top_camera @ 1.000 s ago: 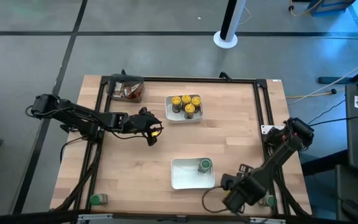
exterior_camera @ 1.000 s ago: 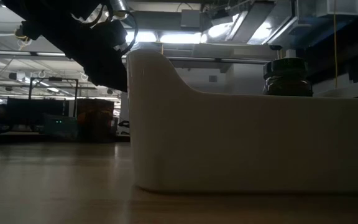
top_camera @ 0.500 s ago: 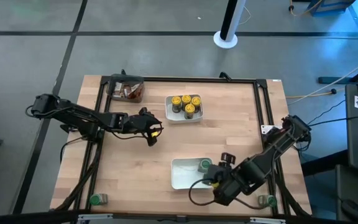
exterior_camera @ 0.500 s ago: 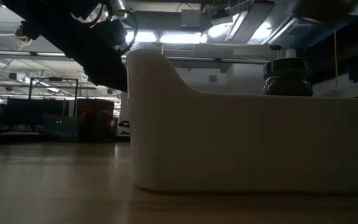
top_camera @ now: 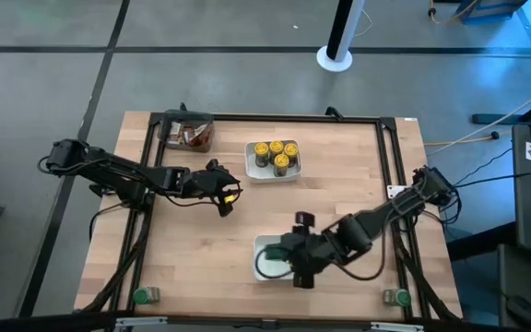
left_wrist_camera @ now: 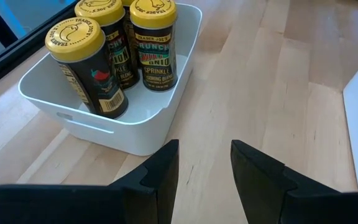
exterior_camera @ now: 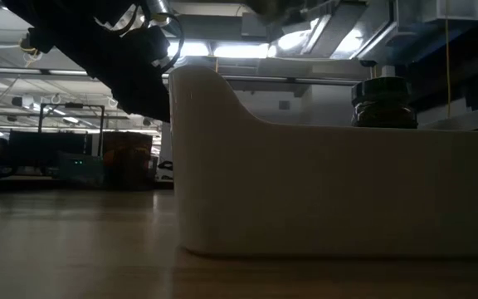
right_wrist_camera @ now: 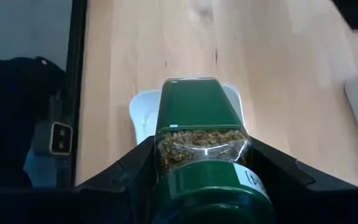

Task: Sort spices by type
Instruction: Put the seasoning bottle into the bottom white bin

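A: Start with the tabletop [top_camera: 348,175]. Where does everything sit?

B: Two white trays. The far tray [top_camera: 272,174] holds the yellow-lidded jars [top_camera: 276,155], standing upright together. The near tray [top_camera: 264,267] is for the green ones, and the right arm reaches over it now. A dark bin [top_camera: 188,132] at the far left corner has the brown-orange packets [top_camera: 192,136] in it.

A: And the step in hand?

B: I judge it to be setting a green-lidded jar [right_wrist_camera: 202,138] into the near tray. The right gripper [right_wrist_camera: 199,163] has its fingers pressed on both sides of that jar, held partly open by its width. The jar hangs above the tray's inside, lying along the fingers, not upright.

A: How to do it well?

B: Bring the jar upright before lowering, keep it inside the walls, and watch for the green jar [exterior_camera: 383,103] already standing in that tray, so the two don't knock. Let go only once the base rests flat.

A: The left arm?

B: Waiting left of the far tray. The left gripper [left_wrist_camera: 204,168] is part open with bare wood between its fingers, holding nothing.

A: Anything left over?

B: Two more green-lidded jars stand at the near corners of the tabletop, one left [top_camera: 142,296], one right [top_camera: 397,297], both well apart from the tray.
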